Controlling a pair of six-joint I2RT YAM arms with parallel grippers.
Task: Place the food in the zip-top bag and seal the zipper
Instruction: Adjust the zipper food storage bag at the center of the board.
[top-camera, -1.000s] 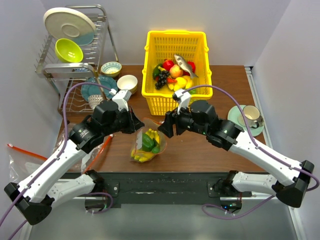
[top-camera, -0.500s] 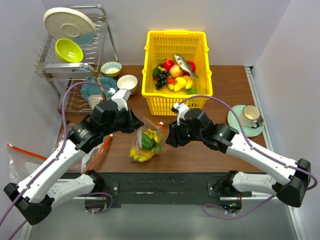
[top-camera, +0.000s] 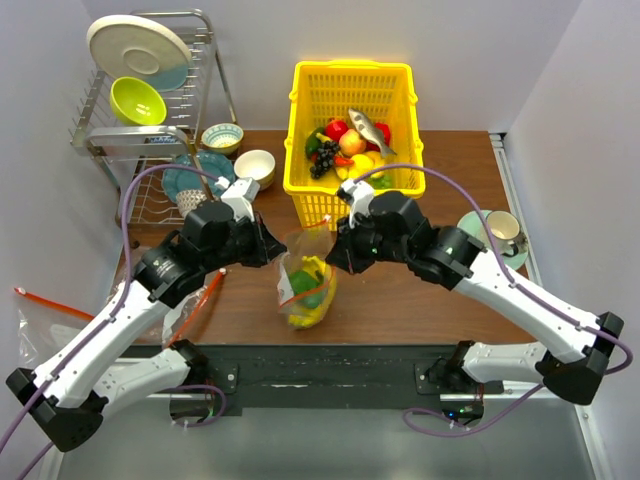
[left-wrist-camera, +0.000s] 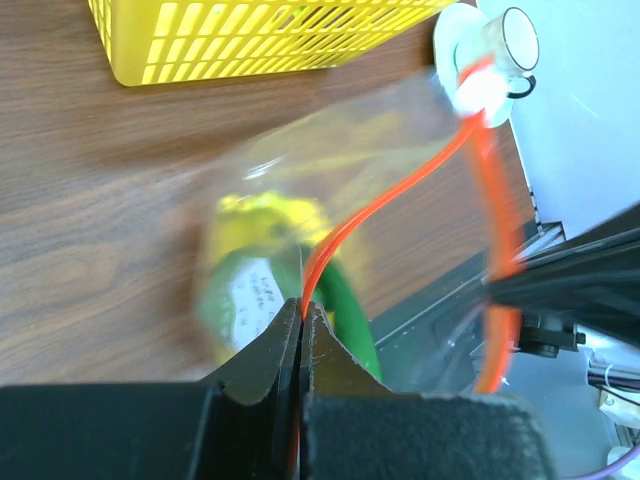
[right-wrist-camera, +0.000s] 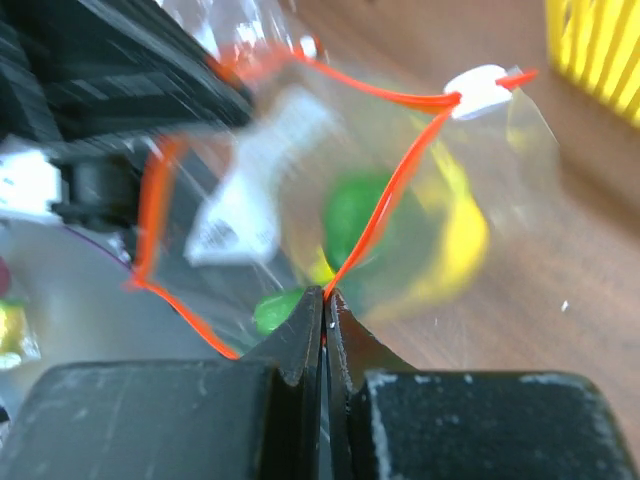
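Both clamped tight — left end effector (left-wrist-camera: 301, 318) and right end effector (right-wrist-camera: 324, 300) each pinch the zipper (left-wrist-camera: 395, 195) — zip-top bag (top-camera: 303, 262) with food (top-camera: 310, 295) between them

The brown wooden worktop (top-camera: 400, 300) carries a yellow basket (top-camera: 312, 205) just beyond my right claw (right-wrist-camera: 325, 298). Off to that claw's right a saucer (top-camera: 472, 222) bears a cup (top-camera: 503, 232). Beyond my left claw (left-wrist-camera: 302, 312) stands a white bowl (top-camera: 254, 164), and a teal plate (top-camera: 185, 182) lies beside it.

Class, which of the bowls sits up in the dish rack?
The lime-green bowl, tilted in the rack; the patterned bowl and white bowl stand on the table.
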